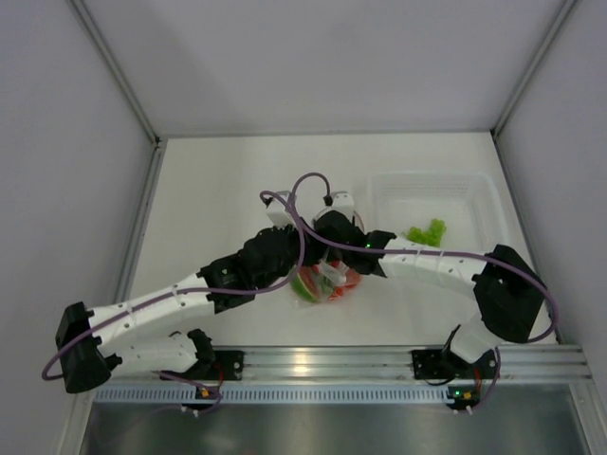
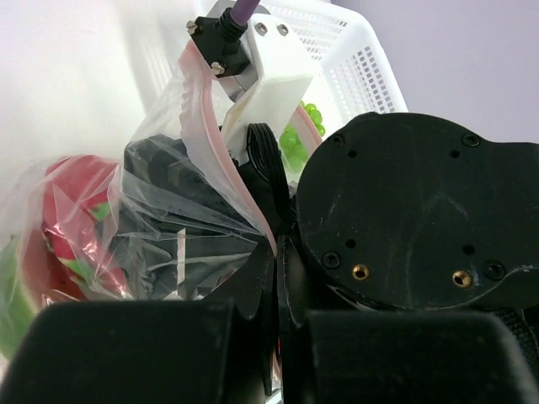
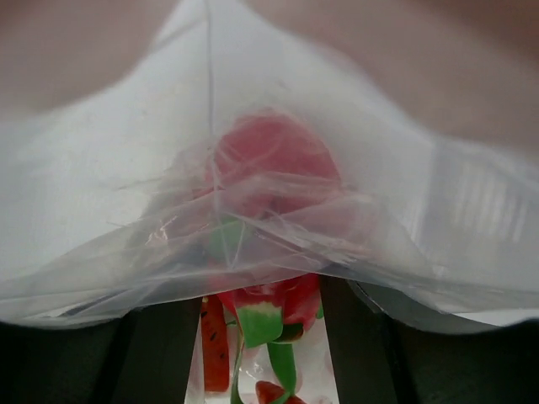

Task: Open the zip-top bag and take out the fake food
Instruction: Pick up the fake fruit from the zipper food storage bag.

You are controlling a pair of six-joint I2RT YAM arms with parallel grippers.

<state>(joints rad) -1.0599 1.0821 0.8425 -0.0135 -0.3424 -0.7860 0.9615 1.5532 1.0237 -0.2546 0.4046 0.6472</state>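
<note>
From above, we can make out a melon slice among the fake food [image 1: 313,282] inside the zip-top bag [image 1: 336,286]. On the right wrist, blurred film veils a red piece [image 3: 274,156], and the right pincer [image 3: 269,362] shows only dark fingers [image 3: 67,370], cut off at the bottom edge. The white basket [image 2: 362,67] runs off the left wrist view's top.

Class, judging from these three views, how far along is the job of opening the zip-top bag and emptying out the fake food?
Done: the zip-top bag is open, and a bunch of green grapes lies in the tub. In hand: the left gripper pinches the bag's zip edge while the right gripper, jaws apart, reaches inside. Left: the dragon fruit and melon slice sit inside the bag.
</note>
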